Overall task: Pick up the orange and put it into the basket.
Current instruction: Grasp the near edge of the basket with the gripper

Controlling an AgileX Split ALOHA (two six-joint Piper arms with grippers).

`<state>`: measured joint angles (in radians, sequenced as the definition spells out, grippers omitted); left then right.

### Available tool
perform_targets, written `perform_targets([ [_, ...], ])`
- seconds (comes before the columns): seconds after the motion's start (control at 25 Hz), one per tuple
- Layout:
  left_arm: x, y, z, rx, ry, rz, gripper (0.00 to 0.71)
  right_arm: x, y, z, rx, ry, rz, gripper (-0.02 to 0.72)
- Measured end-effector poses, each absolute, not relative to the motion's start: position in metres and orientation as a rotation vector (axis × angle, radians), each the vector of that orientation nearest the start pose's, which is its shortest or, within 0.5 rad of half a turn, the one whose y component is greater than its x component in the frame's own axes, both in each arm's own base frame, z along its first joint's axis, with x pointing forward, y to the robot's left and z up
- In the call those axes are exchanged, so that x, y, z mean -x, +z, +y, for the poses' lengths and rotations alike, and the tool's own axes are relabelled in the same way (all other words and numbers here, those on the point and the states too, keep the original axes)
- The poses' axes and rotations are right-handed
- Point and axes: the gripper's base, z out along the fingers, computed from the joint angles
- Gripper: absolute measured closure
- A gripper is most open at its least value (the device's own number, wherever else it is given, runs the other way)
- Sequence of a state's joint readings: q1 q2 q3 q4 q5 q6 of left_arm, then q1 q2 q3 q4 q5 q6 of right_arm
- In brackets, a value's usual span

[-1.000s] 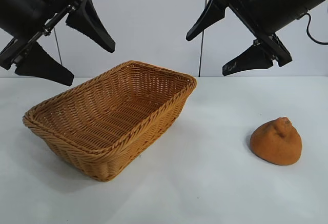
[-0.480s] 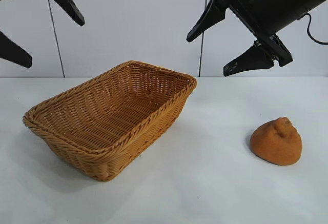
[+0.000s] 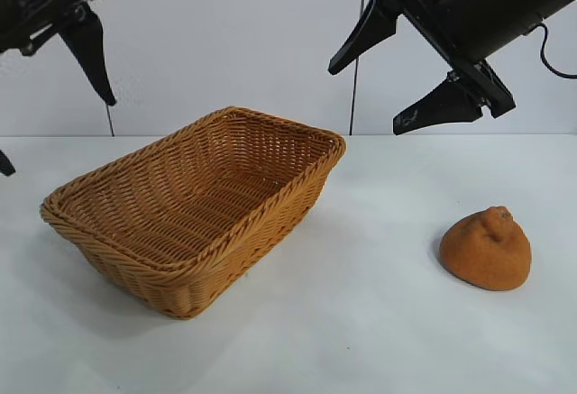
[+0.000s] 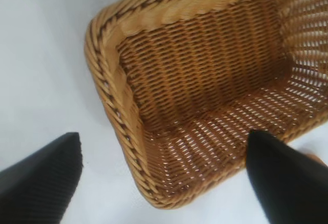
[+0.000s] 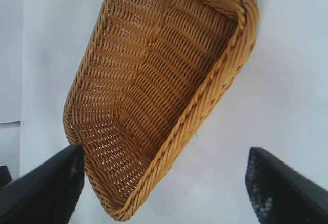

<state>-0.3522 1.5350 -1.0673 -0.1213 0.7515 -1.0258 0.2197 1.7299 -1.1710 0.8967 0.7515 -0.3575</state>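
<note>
I see the orange (image 3: 486, 249) sitting on the white worktop (image 3: 361, 322), at the right of my exterior view, well apart from the basket (image 3: 194, 209). Its rough dome has the knob pointing up, and nothing touches it. The basket stands left of centre on the worktop, turned at an angle, open side up, with only bare weave showing inside.

My left hand (image 3: 45, 96) hangs high at the far left edge of the exterior view, above and beside the basket's left end; its fingers are spread wide with nothing between them. One finger points down near the top corner, the other barely shows at the frame's edge. From its wrist camera I look down into the basket (image 4: 205, 80) between the two dark fingertips (image 4: 41, 178).

My right hand (image 3: 388, 87) hangs in the air above the gap between basket and orange, tilted down toward the basket, fingers spread and holding nothing. Its wrist camera shows the basket (image 5: 164, 90) and bare worktop, not the orange.
</note>
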Motion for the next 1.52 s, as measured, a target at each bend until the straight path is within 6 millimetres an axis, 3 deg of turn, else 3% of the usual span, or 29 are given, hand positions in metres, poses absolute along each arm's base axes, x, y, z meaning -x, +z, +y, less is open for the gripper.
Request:
perform_targets([
  [0.4, -0.289, 0.189, -0.119, 1.297, -0.496, 2.676, 0.095, -0.339, 0.237, 0.125, 0.007, 0.946, 2.615, 0.114],
  [0.72, -0.292, 0.178, -0.119, 1.289, -0.536, 2.614, 0.095, -0.339, 0.237, 0.125, 0.007, 0.946, 2.615, 0.114],
  [1.04, -0.308, 0.134, -0.122, 1.299, -0.489, 2.608, 0.095, -0.338, 0.236, 0.125, 0.012, 0.942, 2.617, 0.114],
  [1.16, -0.307, 0.127, -0.121, 1.304, -0.472, 2.620, 0.109, -0.338, 0.236, 0.125, 0.012, 0.942, 2.617, 0.114],
  [1.32, -0.308, 0.128, -0.122, 1.280, -0.473, 2.623, 0.284, -0.338, 0.236, 0.125, 0.013, 0.944, 2.619, 0.114],
  [1.48, -0.305, 0.127, -0.121, 1.275, -0.450, 2.658, 0.578, -0.338, 0.236, 0.125, 0.013, 0.943, 2.619, 0.114],
  [1.52, -0.305, 0.127, -0.122, 1.291, -0.457, 2.654, 0.619, -0.338, 0.236, 0.125, 0.013, 0.943, 2.619, 0.114],
])
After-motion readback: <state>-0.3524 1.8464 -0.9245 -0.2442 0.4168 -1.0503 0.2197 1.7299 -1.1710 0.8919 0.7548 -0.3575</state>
